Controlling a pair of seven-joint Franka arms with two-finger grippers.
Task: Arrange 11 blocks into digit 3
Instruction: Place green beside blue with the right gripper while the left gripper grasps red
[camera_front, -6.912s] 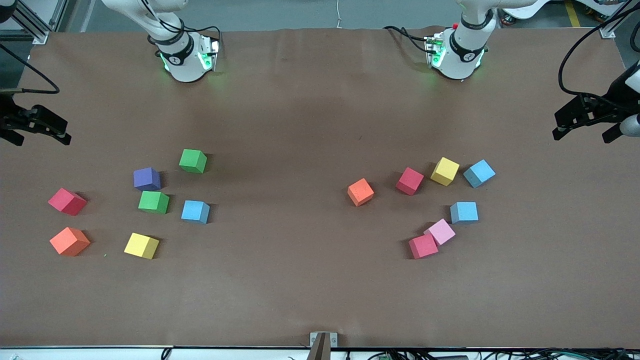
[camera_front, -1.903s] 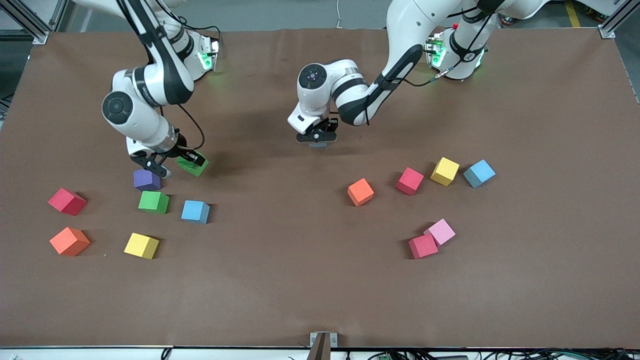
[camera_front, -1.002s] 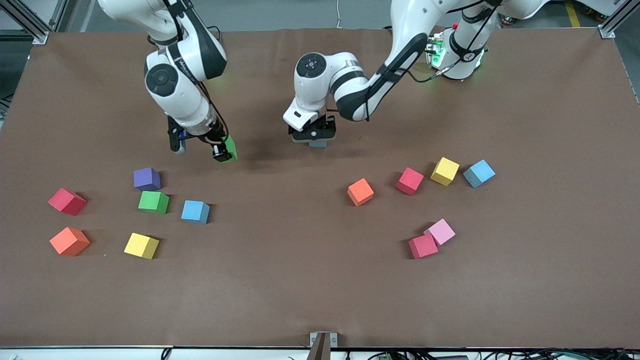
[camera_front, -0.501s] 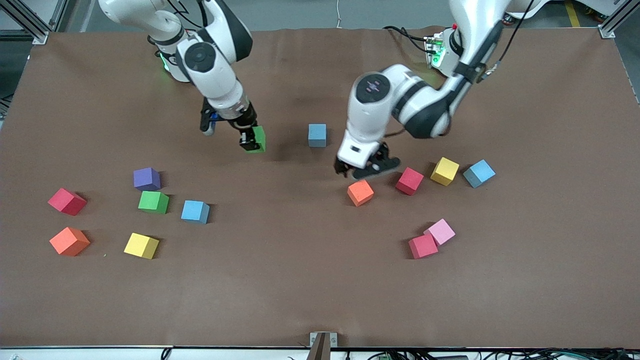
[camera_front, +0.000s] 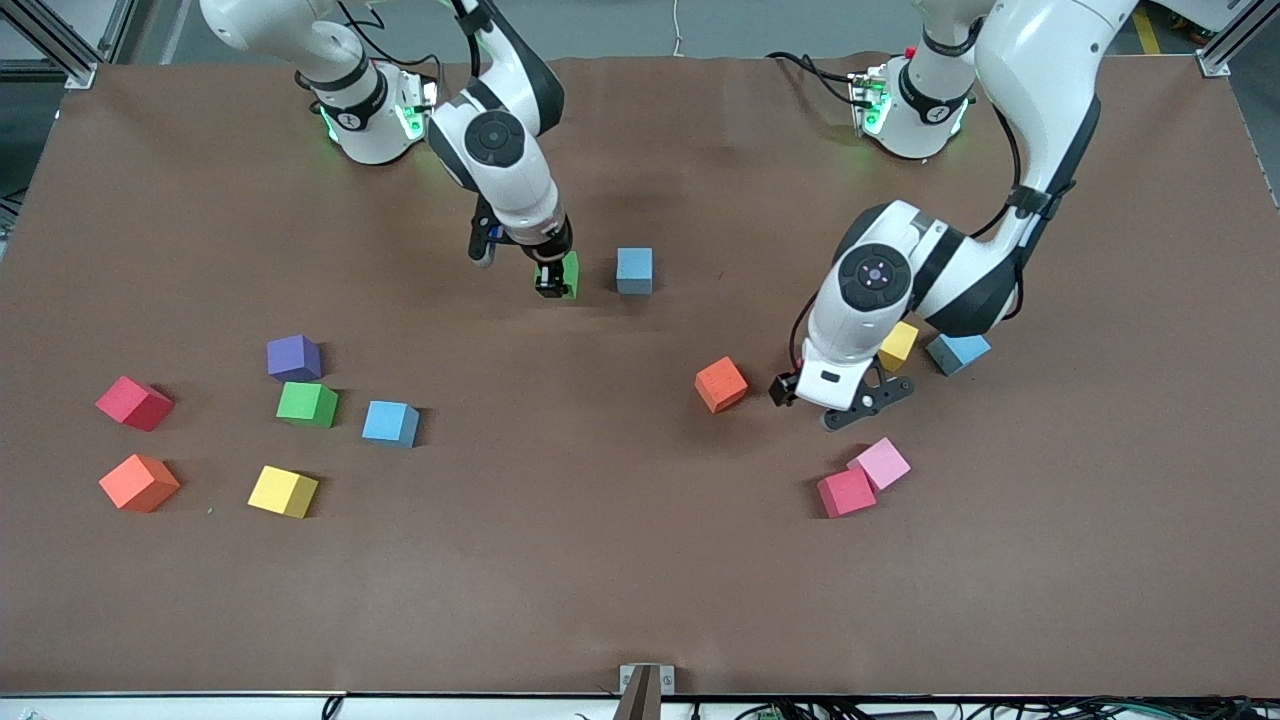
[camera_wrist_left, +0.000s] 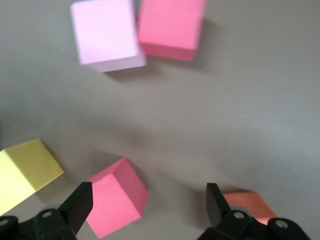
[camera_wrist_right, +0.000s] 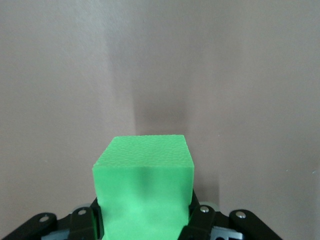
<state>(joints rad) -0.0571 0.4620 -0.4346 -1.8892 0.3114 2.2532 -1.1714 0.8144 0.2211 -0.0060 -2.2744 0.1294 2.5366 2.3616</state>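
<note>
Right gripper (camera_front: 553, 278) clamped on green block (camera_front: 567, 273), just beside blue block (camera_front: 634, 270) on tabletop (camera_front: 640, 560). Left gripper (camera_front: 840, 402) spread wide, empty, over red block (camera_wrist_left: 118, 197).

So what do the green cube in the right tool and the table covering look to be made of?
The green cube, held in the right tool, looks like matte foam: its faces are finely pebbled and show no shine. The table covering looks like a brown sheet of paper or thin fabric, dull, with faint creases near the robots' bases; which of the two is unclear.
</note>
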